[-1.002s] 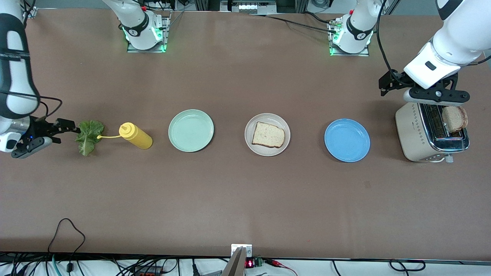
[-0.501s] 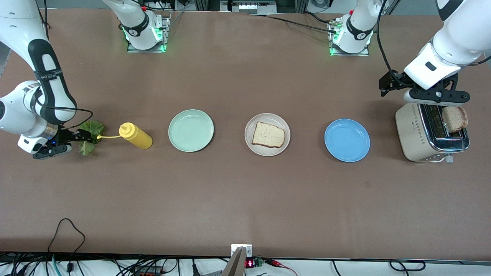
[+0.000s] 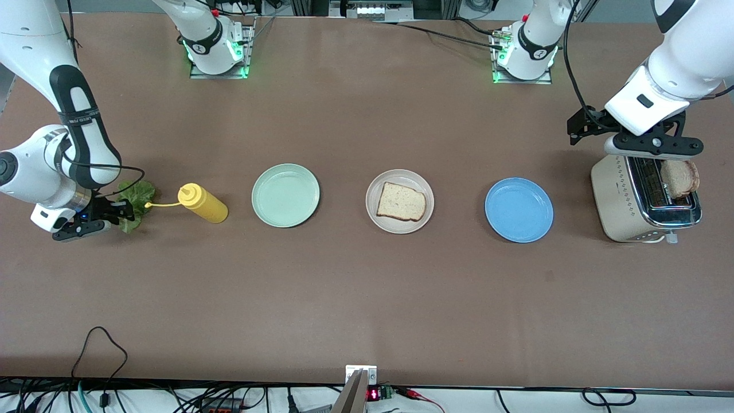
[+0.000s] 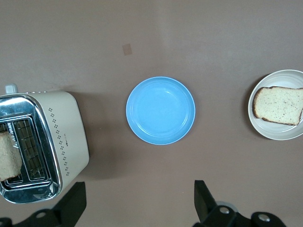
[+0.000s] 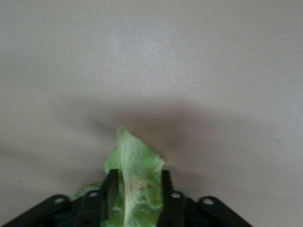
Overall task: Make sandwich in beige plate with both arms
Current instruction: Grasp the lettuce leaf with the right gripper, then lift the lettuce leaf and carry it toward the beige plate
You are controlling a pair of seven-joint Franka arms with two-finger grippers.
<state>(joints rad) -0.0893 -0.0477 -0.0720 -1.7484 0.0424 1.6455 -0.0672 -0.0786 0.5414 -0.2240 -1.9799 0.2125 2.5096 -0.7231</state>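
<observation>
At the right arm's end of the table, the right gripper (image 3: 117, 211) pinches the lettuce leaf (image 5: 136, 176) lengthwise between its jaws. Mid-table, the beige plate (image 3: 374, 189) holds one bread slice (image 3: 401, 202). The left gripper (image 3: 651, 144) hangs released over the toaster (image 3: 616, 201).

No legible text, brand or label was found on any object. The only sign was a small red lit display (image 3: 373, 394) on a module at the table edge, nearer to the front camera than the beige plate (image 3: 399, 175); its digits could not be read. Small marks on both arm bases were illegible.
</observation>
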